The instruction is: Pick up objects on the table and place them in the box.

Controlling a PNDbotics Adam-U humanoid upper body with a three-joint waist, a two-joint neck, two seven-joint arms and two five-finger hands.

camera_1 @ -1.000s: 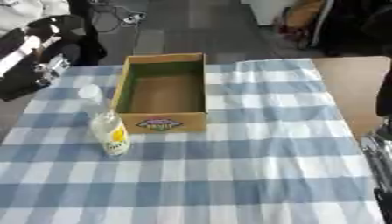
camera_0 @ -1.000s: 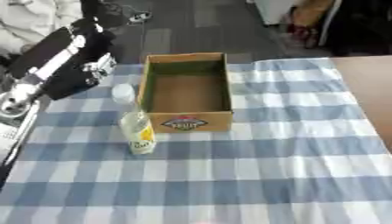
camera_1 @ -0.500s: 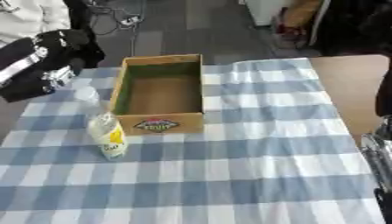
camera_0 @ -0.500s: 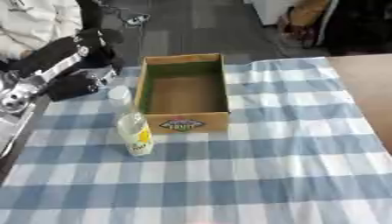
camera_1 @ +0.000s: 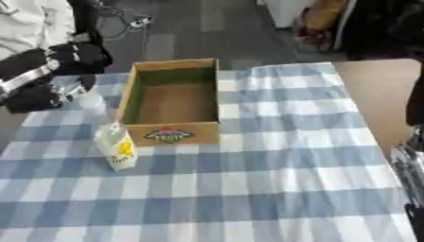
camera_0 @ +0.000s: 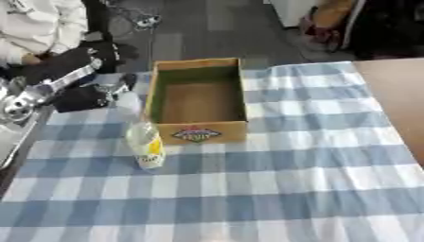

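Note:
An open cardboard box stands on the blue-and-white checked cloth with nothing in it. A clear bottle with a yellow label stands upright just off the box's front left corner. The bottle has a white cap. My left hand comes in from the left, black with a silver forearm, and hovers just left of that cap. Its fingers are blurred. A silver part of my right hand shows at the right edge, far from the objects.
A person in a white top sits at the far left edge, behind my left arm. The bare wooden tabletop shows right of the cloth. Dark floor with cables lies beyond the table's far edge.
My left arm has swung down and to the right, bringing the hand close to the bottle beside the box. The box, the bottle and the right hand have not moved.

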